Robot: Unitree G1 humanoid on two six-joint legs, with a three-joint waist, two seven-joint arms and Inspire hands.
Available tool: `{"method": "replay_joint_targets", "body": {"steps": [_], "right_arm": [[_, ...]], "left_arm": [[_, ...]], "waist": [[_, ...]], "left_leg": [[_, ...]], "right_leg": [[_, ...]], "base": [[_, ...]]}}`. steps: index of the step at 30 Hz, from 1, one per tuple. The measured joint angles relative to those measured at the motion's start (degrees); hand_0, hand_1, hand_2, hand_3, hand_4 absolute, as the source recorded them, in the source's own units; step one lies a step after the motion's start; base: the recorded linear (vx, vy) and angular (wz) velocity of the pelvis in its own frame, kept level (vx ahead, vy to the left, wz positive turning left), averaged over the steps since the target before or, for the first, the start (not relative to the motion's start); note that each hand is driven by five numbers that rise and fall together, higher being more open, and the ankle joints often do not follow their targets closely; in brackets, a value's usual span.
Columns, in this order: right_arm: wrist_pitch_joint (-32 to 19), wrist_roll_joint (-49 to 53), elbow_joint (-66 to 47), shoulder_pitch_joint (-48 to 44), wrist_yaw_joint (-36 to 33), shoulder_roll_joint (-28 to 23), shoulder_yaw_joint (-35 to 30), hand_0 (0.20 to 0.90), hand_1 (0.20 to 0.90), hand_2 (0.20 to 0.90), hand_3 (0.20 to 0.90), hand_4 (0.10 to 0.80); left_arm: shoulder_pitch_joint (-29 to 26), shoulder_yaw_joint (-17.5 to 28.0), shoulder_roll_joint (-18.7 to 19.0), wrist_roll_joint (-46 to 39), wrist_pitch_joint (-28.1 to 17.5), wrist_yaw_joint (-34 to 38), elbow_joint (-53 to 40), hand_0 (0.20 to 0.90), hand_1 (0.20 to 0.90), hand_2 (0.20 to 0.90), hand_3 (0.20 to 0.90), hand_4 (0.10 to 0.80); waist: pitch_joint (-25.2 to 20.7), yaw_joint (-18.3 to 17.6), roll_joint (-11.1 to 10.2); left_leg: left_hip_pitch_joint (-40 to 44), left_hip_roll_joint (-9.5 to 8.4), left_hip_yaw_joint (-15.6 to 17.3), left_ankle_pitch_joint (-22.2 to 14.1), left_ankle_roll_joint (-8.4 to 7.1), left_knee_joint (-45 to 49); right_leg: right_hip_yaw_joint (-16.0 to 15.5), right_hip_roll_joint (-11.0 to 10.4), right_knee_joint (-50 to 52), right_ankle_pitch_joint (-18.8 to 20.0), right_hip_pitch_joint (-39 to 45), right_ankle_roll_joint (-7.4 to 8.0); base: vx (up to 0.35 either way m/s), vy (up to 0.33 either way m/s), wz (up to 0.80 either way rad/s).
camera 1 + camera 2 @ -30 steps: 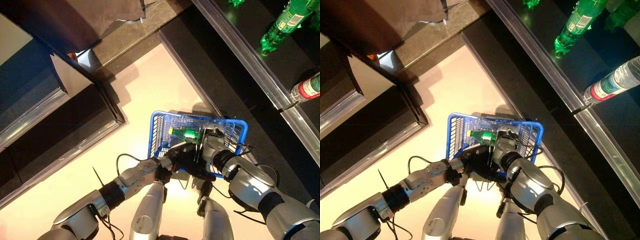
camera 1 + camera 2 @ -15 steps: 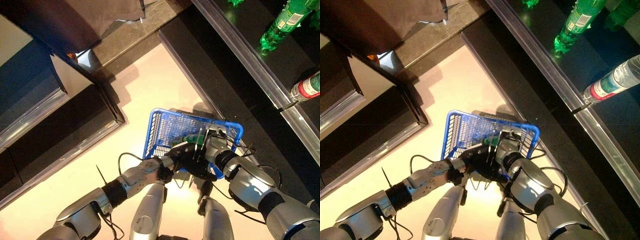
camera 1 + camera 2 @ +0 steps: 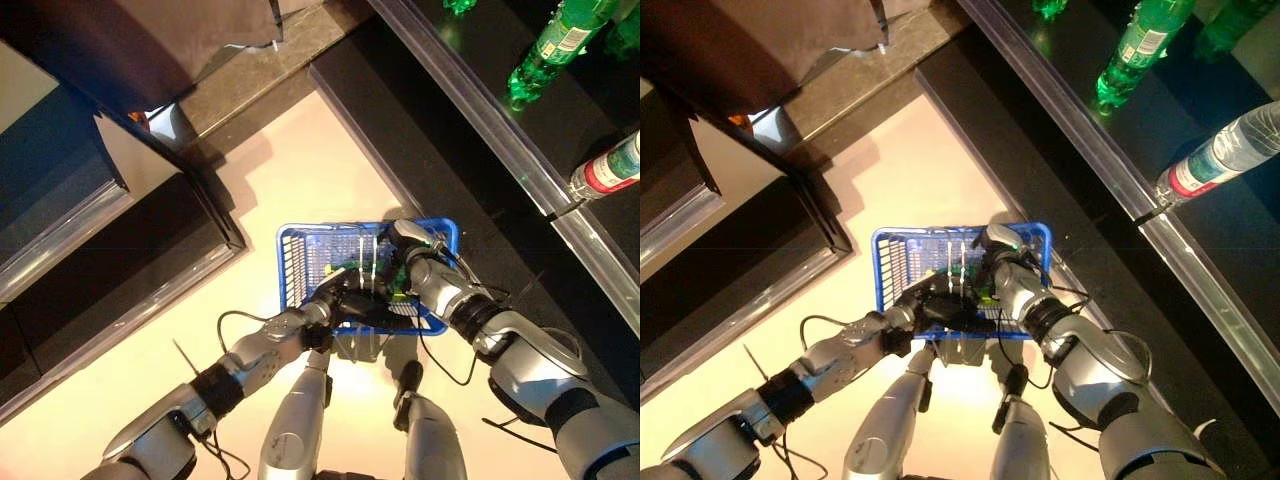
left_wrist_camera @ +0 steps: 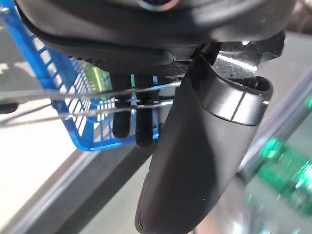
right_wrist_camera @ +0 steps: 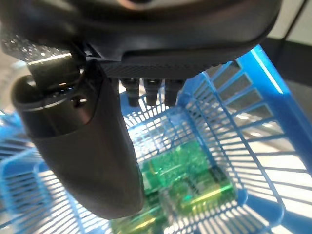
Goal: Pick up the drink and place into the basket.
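Hanging above the floor at 6 o'clock, blue basket (image 3: 300, 262) with green drinks (image 5: 187, 187) lying inside — seen plainly only from right wrist. Left hand (image 3: 352, 303) curled round wire handle (image 4: 97, 100); right hand (image 3: 408, 240) above the rim, fingers straight, holding nothing. Shelf edge (image 3: 480, 140) close at 3 o'clock.

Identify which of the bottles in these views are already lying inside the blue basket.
The green bottles lying on the floor of the blue basket, beneath the right hand. The other bottles, green ones and a clear red-labelled one, are on the dark shelf.
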Motion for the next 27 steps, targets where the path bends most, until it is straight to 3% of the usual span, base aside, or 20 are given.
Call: {"method": "replay_joint_targets", "body": {"steps": [4, 7, 10, 16, 24, 27], "right_arm": [[-0.16, -0.4, -19.73, 14.89, 3.32, -4.44, -8.26, 0.9, 0.9, 0.9, 0.9, 0.8], [-1.63, -2.48, -25.04, 23.0, 5.28, -6.63, -13.97, 0.9, 0.9, 0.9, 0.9, 0.8], [-3.55, -2.95, -27.36, 28.74, 5.38, -8.62, -19.45, 0.9, 0.9, 0.9, 0.9, 0.8], [-9.41, -3.55, -32.1, 35.97, 4.47, -9.86, -26.39, 0.9, 0.9, 0.9, 0.9, 0.8], [-20.13, -2.16, -34.26, 36.35, -3.76, -8.34, -32.0, 0.9, 0.9, 0.9, 0.9, 0.8], [-26.42, 2.14, -35.29, 36.01, -9.93, -2.89, -35.17, 0.9, 0.9, 0.9, 0.9, 0.8]], "left_arm": [[11.14, 9.23, 3.59, 2.73, 0.11, 1.24, -4.06, 0.3, 0.3, 0.3, 0.2, 0.1], [15.58, 14.04, 5.93, 3.69, 0.12, 2.69, -4.1, 0.3, 0.3, 0.3, 0.2, 0.1], [18.24, 16.31, 5.75, 4.17, 0.12, 4.84, -4.07, 0.3, 0.3, 0.3, 0.2, 0.1], [22.87, 20.14, 2.56, 4.11, 0.12, 8.72, -3.2, 0.3, 0.3, 0.3, 0.2, 0.1], [26.32, 24.91, -1.0, 3.56, -0.67, 11.33, -1.32, 0.3, 0.3, 0.3, 0.2, 0.1], [26.14, 25.55, -3.27, 4.14, -1.69, 11.34, 2.44, 0.3, 0.3, 0.3, 0.2, 0.1]], "waist": [[0.24, -1.33, -2.95], [-0.22, -1.49, -4.21], [-0.26, -2.09, -4.34], [-0.46, -3.58, -4.76], [-0.48, -4.4, -4.8], [-0.56, -4.72, -4.83]], "left_leg": [[2.54, 0.06, 0.2, -0.48, 0.04, -0.23], [2.92, 0.92, 0.89, -1.32, -0.14, -0.32], [3.37, 1.42, 1.7, -1.31, -0.14, -0.34], [6.12, 1.79, 3.09, -1.04, -0.21, -1.33], [8.28, 2.27, 4.54, -1.75, -0.1, -1.5], [10.12, 2.46, 5.74, -2.13, -0.22, -1.72]], "right_leg": [[0.04, 0.08, -1.08, 0.01, 2.87, -0.02], [0.84, 1.04, -2.09, 0.76, 3.27, -0.45], [1.75, 1.54, -3.3, 1.81, 3.77, -0.51], [2.97, 1.92, -5.85, 2.95, 6.44, -0.51], [4.22, 2.23, -6.72, 3.23, 8.15, -0.68], [5.2, 2.26, -6.84, 3.32, 9.25, -0.7]], "base": [[0.056, -0.042, -0.01], [0.042, -0.058, -0.15], [0.047, -0.06, -0.17], [0.05, -0.049, -0.12], [0.041, -0.03, -0.08], [0.025, 0.011, -0.18]]}}
